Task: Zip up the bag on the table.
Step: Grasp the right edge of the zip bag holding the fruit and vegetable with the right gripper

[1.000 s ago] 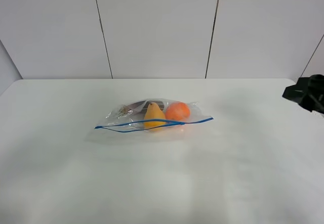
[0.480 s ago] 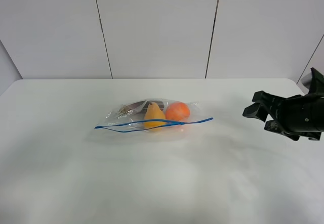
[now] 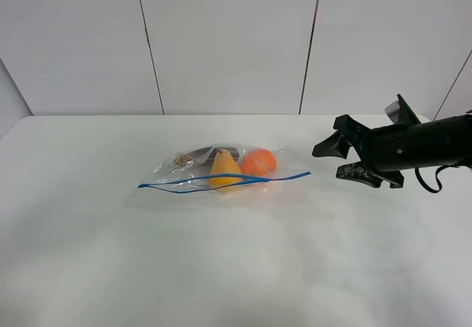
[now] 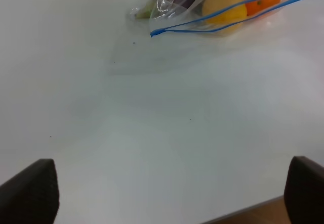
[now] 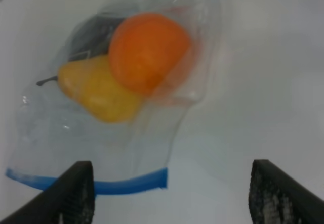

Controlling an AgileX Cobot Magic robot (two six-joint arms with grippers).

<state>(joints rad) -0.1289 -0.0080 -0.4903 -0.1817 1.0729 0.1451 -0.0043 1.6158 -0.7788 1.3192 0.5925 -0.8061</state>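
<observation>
Fingers [image 3: 329,147] of right gripper [image 3: 326,162] wide, empty.

The wall [image 3: 228,39] behind is pale grey, made of big flat panels. Thin dark lines [image 3: 150,54] run down between them. The white worktop [image 3: 221,268] meets the wall. The light is soft and even.

One clear zip bag [image 3: 221,173] on one white table [image 3: 236,268], ahead of the right gripper [image 3: 328,162]. Inside the bag are one yellow pear [image 3: 224,169], one orange [image 3: 259,162] and one dark item [image 3: 199,155]. The bag has one blue zip strip [image 3: 221,179]. There are two grippers, counting the left gripper [image 4: 167,193], and each has two fingers [image 5: 76,193].
</observation>
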